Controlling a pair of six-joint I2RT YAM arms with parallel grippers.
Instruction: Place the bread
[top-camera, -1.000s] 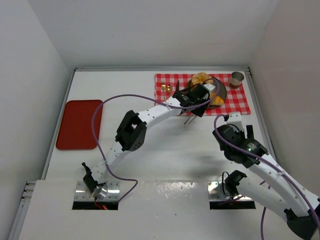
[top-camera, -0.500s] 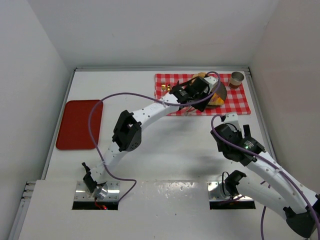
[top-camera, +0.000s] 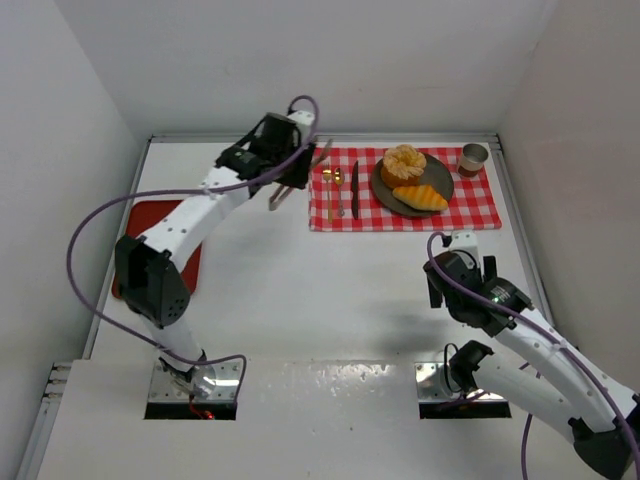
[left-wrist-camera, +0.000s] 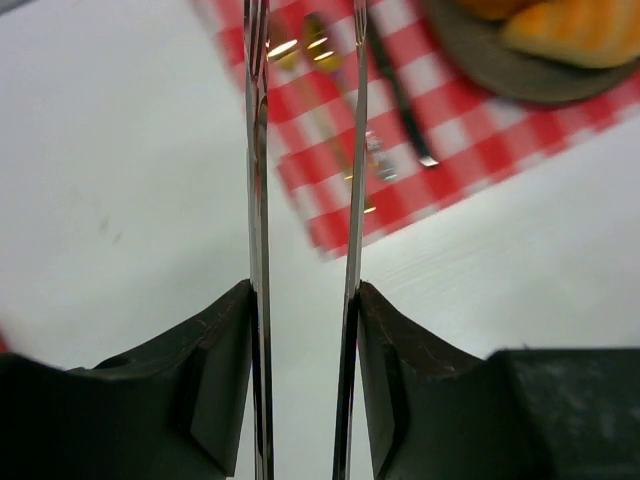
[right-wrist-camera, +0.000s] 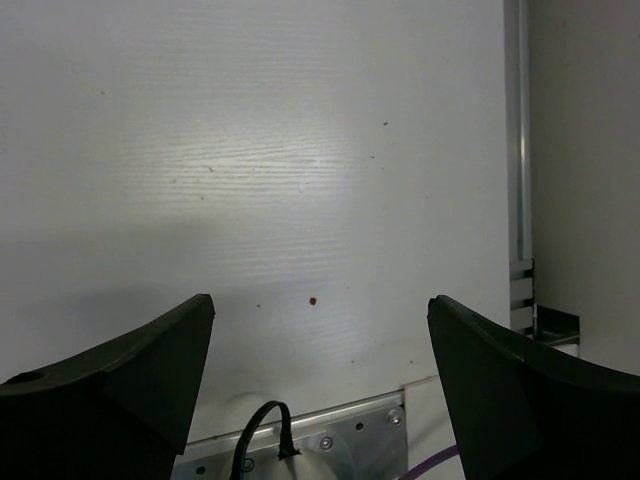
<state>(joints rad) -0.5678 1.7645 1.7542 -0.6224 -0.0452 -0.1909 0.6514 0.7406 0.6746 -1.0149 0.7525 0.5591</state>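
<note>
Bread (top-camera: 408, 183), a swirled bun (top-camera: 404, 160) and croissant (top-camera: 421, 197), sits on the dark plate (top-camera: 444, 170) (far right, on checked cloth (top-camera: 475, 207)); we see left jaws pinching metal tongs (left-wrist-camera: 257, 200), right jaws spread over the desk (right-wrist-camera: 300, 150).

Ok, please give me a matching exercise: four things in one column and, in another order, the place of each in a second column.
Things:
1. croissant
2. cup
3. red tray
4. tongs

Places:
A. in the left gripper
B. on the dark plate
C. far right corner of the checked cloth
D. left side of the table

Pairs: 1-B, 2-C, 3-D, 4-A
</note>
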